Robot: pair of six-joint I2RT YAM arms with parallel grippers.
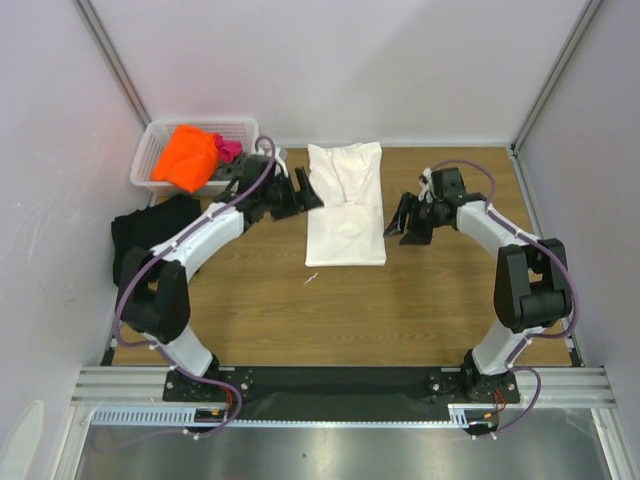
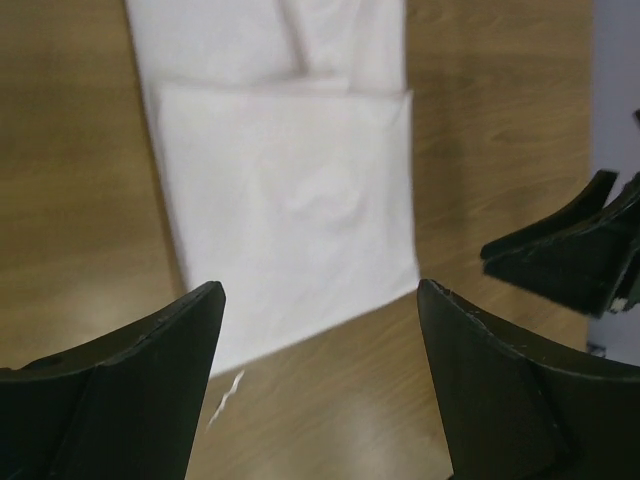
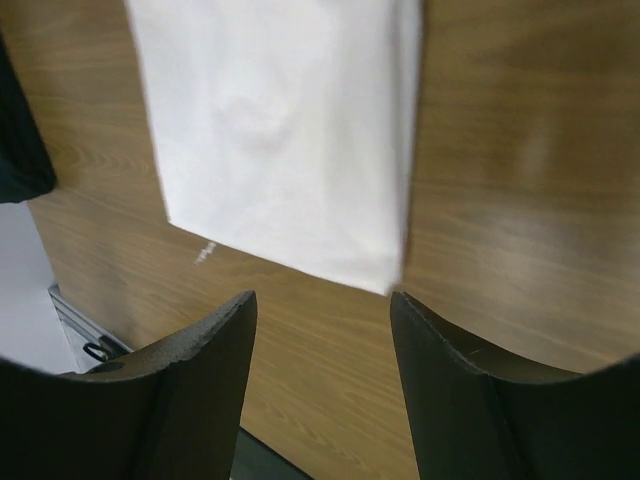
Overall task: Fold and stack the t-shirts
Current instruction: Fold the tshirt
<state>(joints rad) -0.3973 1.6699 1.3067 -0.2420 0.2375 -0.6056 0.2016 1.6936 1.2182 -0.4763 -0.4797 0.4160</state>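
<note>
The table (image 1: 340, 320) lay open along the near edge and at the far right corner. The white t-shirt (image 1: 345, 225) filled the far middle, with the left gripper (image 1: 300, 190) and right gripper (image 1: 408, 222) just beside it. A basket (image 1: 235, 125) blocked the far left corner, and a black t-shirt (image 1: 150, 228) the left edge.

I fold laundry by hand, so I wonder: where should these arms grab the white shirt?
The white shirt lies flat as a long strip, so likely its two near corners: left gripper from the left, right gripper from the right. Both corners rest on bare table.

White panels (image 1: 350, 70) and aluminium rail (image 1: 120, 385) mark a lab cell.
</note>
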